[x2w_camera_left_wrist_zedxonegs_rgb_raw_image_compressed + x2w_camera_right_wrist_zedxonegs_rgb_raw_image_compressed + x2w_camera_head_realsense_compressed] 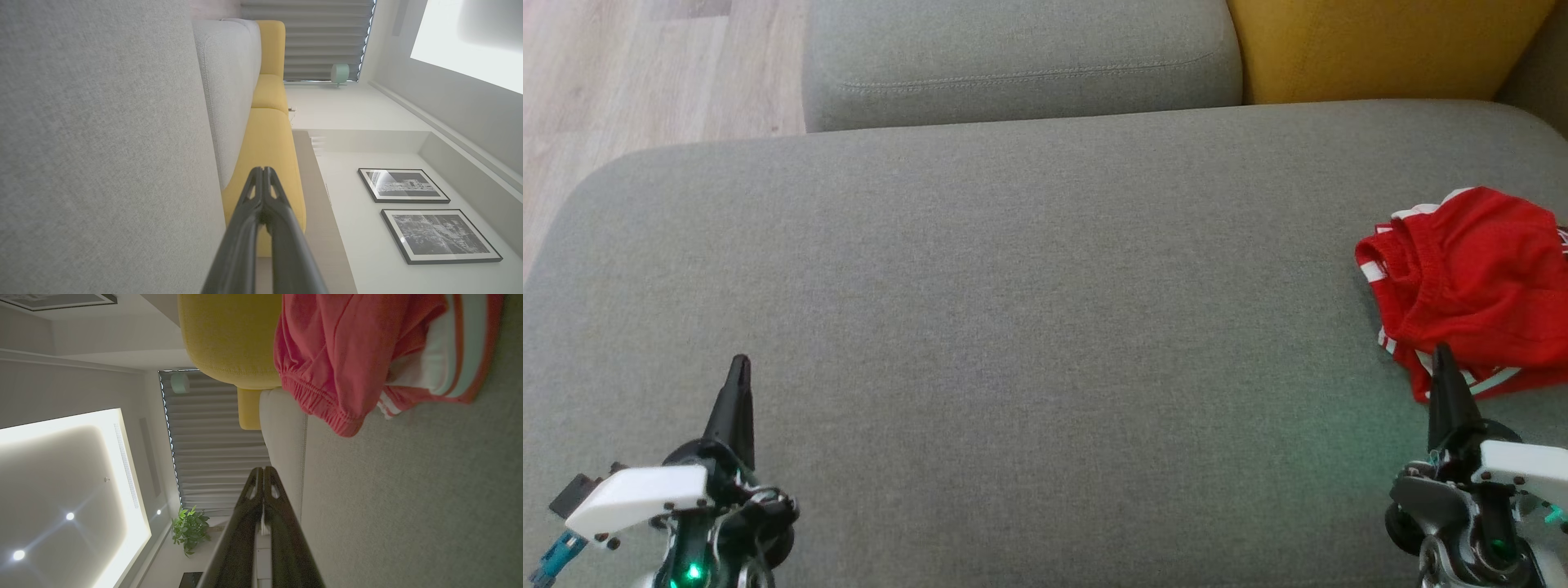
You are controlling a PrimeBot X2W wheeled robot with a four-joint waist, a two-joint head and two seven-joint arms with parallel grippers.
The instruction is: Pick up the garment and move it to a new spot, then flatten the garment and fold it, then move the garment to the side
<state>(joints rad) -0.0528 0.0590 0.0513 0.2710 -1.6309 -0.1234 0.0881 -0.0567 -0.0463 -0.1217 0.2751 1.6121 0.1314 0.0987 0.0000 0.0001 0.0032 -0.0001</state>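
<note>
Red garment (1478,278) lies bunched just beyond the closed right gripper (1444,353).

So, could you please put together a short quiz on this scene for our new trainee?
1. True or false: the left gripper holds the red garment.
2. Which is nearer the garment: A, the left gripper, or B, the right gripper?
3. Fill in: both grippers are empty and ____ (open or shut).
Key: 1 false; 2 B; 3 shut.
</note>
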